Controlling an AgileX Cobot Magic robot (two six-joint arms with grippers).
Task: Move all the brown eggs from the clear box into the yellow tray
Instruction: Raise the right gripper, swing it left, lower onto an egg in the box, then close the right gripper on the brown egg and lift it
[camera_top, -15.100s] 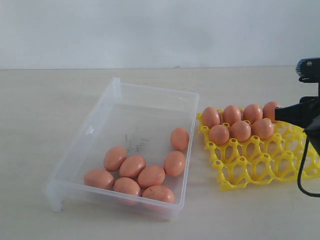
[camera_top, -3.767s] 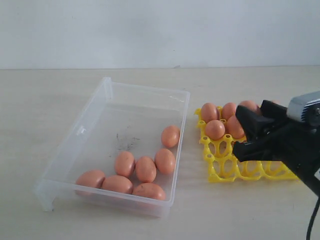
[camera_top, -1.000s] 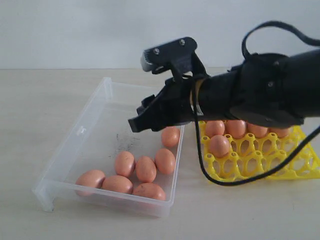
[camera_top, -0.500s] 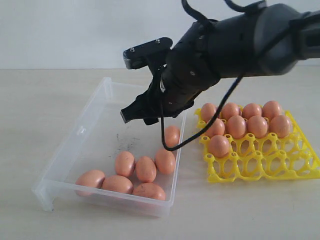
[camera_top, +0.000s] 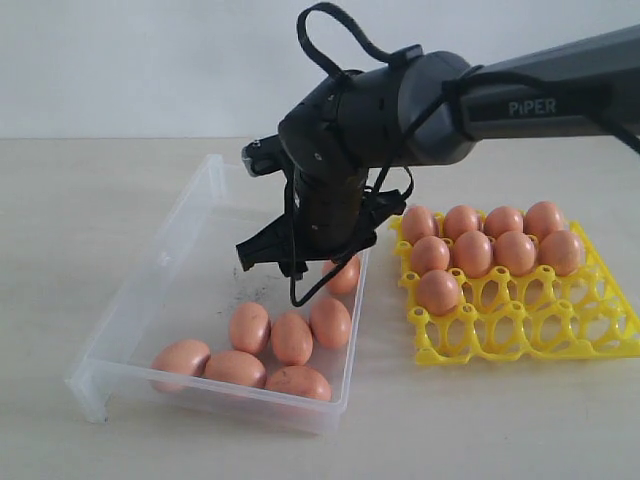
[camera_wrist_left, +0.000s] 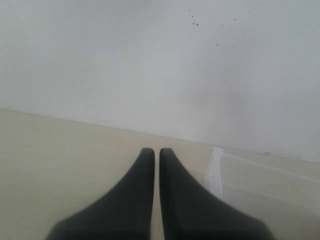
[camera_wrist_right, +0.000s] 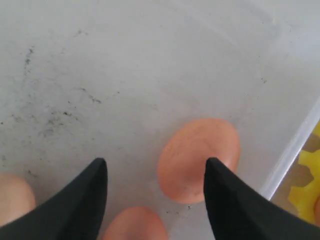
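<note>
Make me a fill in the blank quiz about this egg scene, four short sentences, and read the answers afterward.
1. The right gripper hangs over the clear box with its jaws ____.
2. The left gripper has its jaws ____, with nothing between them.
3. The yellow tray has two full rows, and its third row holds just ____ egg.
4. In the clear box lie ____ brown eggs.

Missing words: open; shut; one; seven.

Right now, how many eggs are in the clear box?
7 eggs in the clear box: six bunched at its near end, one by its right wall, half behind the tool.
</note>
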